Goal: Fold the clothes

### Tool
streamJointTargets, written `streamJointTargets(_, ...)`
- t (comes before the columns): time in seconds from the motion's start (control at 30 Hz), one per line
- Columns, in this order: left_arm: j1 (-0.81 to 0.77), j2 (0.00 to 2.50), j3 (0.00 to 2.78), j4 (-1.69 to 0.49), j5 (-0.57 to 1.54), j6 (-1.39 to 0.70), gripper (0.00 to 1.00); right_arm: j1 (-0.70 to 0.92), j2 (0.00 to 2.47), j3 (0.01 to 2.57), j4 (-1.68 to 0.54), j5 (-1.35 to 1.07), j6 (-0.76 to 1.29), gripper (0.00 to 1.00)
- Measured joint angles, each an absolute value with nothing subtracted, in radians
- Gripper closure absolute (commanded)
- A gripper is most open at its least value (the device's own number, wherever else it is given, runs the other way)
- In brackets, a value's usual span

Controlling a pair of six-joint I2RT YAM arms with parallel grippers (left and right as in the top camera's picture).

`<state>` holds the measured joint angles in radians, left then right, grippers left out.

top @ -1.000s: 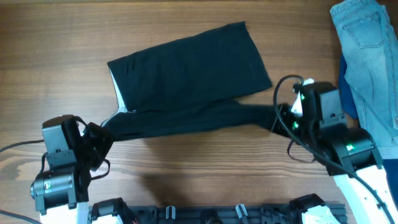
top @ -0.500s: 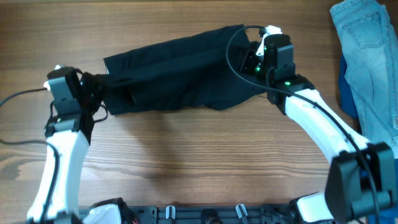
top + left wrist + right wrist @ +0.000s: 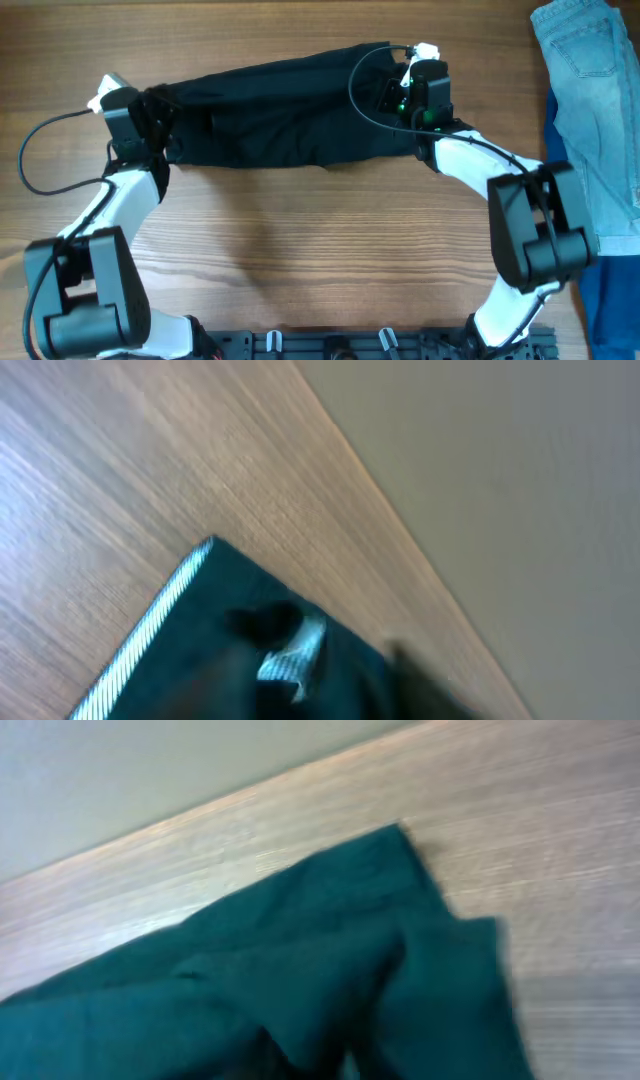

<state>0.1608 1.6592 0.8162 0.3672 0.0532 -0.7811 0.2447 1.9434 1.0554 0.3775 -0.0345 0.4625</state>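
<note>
Black shorts (image 3: 280, 120) (stretched lengthwise) leave open table (image 3: 320, 250) in front.

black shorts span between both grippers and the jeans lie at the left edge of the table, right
No: the overhead view shows the jeans at the right edge of the table. The black shorts do span between the left gripper and the right gripper.

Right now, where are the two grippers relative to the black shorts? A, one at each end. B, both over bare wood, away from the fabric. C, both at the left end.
A: the left gripper sits at the left end of the black shorts, and the right gripper at the right end.
</note>
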Motion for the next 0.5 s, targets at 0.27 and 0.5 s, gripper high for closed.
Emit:
streamJointTargets(0.27,0.159,1.670,0.817,0.490,-0.007,-0.743,0.01,0.222,1.963,1.056,0.479,-0.001,0.458,0.00)
streamJointTargets(0.5,0.159,1.657,0.824,0.257,0.110,-0.591,0.00,0.221,1.884,1.059,0.218,-0.123,0.389,0.00)
